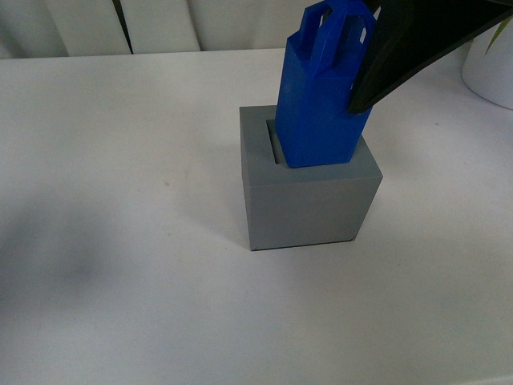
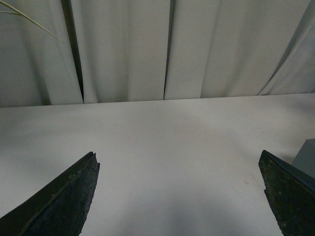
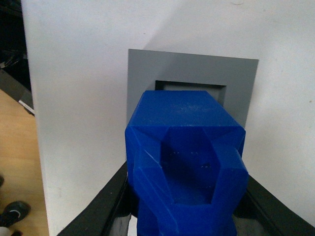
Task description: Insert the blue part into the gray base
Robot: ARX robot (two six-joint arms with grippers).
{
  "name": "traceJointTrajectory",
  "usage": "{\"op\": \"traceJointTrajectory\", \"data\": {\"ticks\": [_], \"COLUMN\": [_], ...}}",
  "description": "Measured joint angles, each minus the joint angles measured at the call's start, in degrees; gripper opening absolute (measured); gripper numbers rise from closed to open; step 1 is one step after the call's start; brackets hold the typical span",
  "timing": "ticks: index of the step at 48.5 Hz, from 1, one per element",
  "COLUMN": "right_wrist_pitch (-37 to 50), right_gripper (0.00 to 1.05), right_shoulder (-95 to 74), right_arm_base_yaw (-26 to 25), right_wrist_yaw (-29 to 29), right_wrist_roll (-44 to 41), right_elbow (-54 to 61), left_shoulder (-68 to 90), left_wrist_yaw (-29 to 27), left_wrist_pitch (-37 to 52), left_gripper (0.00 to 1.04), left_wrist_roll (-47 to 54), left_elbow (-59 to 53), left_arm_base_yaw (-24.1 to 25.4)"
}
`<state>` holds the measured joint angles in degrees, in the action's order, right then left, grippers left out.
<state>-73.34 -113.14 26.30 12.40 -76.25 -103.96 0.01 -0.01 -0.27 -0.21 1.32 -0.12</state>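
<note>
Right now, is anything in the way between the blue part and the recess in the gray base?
Nothing visible. The right gripper holds the blue part tilted, its lower end already at the gray base's recess, with only a bare strip of recess showing beside it.

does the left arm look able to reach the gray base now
Probably yes, from the side: the left fingers are open over bare table, and the base shows at the edge of the left wrist view with nothing between. Its top is taken by the blue part held in the right fingers.
</note>
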Motion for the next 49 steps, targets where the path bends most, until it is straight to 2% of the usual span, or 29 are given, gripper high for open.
{"op": "traceJointTrajectory", "data": {"ticks": [26, 49], "right_wrist_pitch": [3.87, 2.25], "right_gripper": [0.46, 0.46], "right_shoulder": [-0.44, -0.48], "right_arm_base_yaw": [0.02, -0.2], "right_wrist_yaw": [-1.03, -0.74], "right_wrist_roll": [0.44, 0.39], "right_elbow": [0.28, 0.33], "left_shoulder": [0.0, 0.02], "left_wrist_yaw": [0.02, 0.0], "left_wrist_pitch": [0.0, 0.0], "left_gripper": [0.99, 0.99], "left_wrist_roll": [-0.02, -0.02], "left_elbow": [0.0, 0.0], "left_arm_base_yaw": [0.0, 0.0]}}
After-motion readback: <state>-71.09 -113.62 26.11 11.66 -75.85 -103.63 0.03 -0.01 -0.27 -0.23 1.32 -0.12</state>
